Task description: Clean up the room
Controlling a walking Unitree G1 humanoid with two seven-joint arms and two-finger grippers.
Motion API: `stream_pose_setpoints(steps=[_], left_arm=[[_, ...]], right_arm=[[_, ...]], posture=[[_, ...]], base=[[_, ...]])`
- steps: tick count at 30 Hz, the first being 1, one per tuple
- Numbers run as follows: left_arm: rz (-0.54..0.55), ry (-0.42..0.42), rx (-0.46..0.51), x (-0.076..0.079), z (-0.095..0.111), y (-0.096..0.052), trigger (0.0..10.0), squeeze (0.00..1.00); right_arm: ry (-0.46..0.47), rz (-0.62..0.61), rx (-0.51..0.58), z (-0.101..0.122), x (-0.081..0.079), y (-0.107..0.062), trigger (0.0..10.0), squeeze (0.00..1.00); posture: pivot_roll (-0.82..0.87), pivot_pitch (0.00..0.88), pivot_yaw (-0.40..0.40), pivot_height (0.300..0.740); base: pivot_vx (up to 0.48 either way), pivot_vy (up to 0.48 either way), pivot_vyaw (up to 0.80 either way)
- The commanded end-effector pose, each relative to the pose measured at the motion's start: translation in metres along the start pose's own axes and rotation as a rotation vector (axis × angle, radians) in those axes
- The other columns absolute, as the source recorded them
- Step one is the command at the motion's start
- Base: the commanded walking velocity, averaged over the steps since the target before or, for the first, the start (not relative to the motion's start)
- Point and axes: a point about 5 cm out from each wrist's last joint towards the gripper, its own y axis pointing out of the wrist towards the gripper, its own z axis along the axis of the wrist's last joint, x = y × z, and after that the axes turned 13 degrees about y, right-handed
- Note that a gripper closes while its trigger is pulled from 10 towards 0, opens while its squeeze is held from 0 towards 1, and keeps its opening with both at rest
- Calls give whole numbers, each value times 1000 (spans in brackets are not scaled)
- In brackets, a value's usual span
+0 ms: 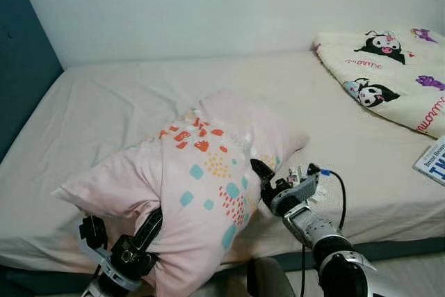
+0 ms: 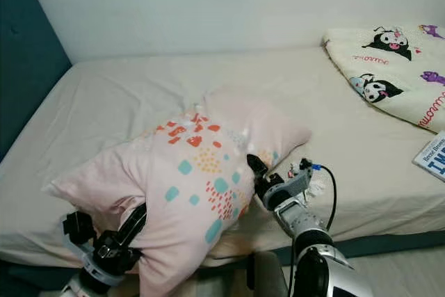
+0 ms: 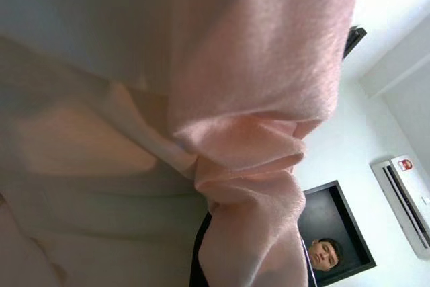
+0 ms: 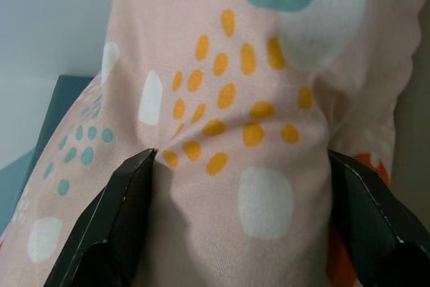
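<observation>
The pink pillow (image 1: 201, 179) hangs between both arms at the near edge of the bed (image 1: 125, 109), its long axis running from the near left up toward the far right. The left gripper (image 1: 149, 231) is under the pillow's low left end, where its fabric is bunched; whether its jaws are together I cannot tell. The right gripper (image 4: 248, 186) presses into the pillow's right side, jaws apart and straddling a bulge of cloth. The headboard (image 1: 24, 67) lies to the left, likely the pillow's destination.
</observation>
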Motion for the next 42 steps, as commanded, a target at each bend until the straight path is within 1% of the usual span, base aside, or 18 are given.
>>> stream_pose_setpoints(steps=[1,2,5,11,15,16,19,20,24,26,27,30,34,36,37,40,41,42], left_arm=[[-54,-6,-2,8,1,3,0,0],[-54,-6,-2,8,1,3,0,0],[-56,-8,-6,9,0,2,0,0],[-57,-4,-7,12,1,0,0,0],[-57,-4,-5,13,1,-1,0,0],[-59,-4,-5,14,0,-1,0,0],[-60,-4,-5,14,0,-1,0,0],[-63,-4,-6,15,-1,-1,0,0],[-66,-6,-10,16,-2,-2,0,0],[-67,-7,-15,17,-3,-2,0,0],[-68,-8,-17,17,-3,-1,0,0],[-74,-2,-20,17,-2,0,0,0],[-76,2,-23,17,-2,0,0,0],[-74,5,-33,17,-4,1,0,0],[-74,5,-33,17,-4,1,0,0],[-17,63,-40,9,-1,11,0,0],[-17,63,-40,9,-1,11,0,0],[19,93,-33,5,2,15,0,0]], right_arm=[[55,5,-23,-10,-2,4,10000,0],[55,5,-23,-10,-2,4,10000,0],[128,23,-38,-15,-6,8,10000,0],[126,63,-122,-31,-13,14,10000,0],[125,69,-130,-33,-14,15,10000,0],[103,39,-146,-36,-11,15,1529,0],[87,17,-158,-39,-9,15,1529,0],[74,-3,-174,-42,-7,15,0,0],[78,17,-218,-48,-8,15,0,0],[48,19,-284,-54,-6,13,0,0],[4,-13,-329,-58,-1,10,0,0],[-50,-28,-390,-60,4,6,0,0],[-66,9,-379,-55,1,7,0,0],[-88,115,-359,-45,-9,8,0,0],[-88,115,-359,-45,-9,8,0,0],[-266,232,-272,-25,-28,13,0,0],[-266,232,-272,-25,-28,13,0,0],[-312,245,-243,-20,-33,14,0,0]], posture=[[-62,44,14,546],[-62,44,14,546],[-49,47,10,546],[-32,51,4,546],[-32,51,4,546],[-22,55,-4,546],[-22,55,-4,546],[-20,57,-4,546],[-24,59,-3,546],[-26,58,-1,546],[-23,59,-1,546],[-27,61,1,546],[-27,61,1,546],[-39,60,7,546],[-39,60,7,546],[-42,57,10,546],[-42,57,10,546],[-44,55,11,546]], base=[[0,0,0],[0,0,0],[0,0,0],[0,0,0],[0,0,0],[0,0,0],[0,0,0],[0,0,0],[0,0,0],[0,0,0],[0,0,0],[0,0,0],[0,0,0],[0,0,0],[0,0,0],[0,0,0],[0,0,0],[0,0,0]])
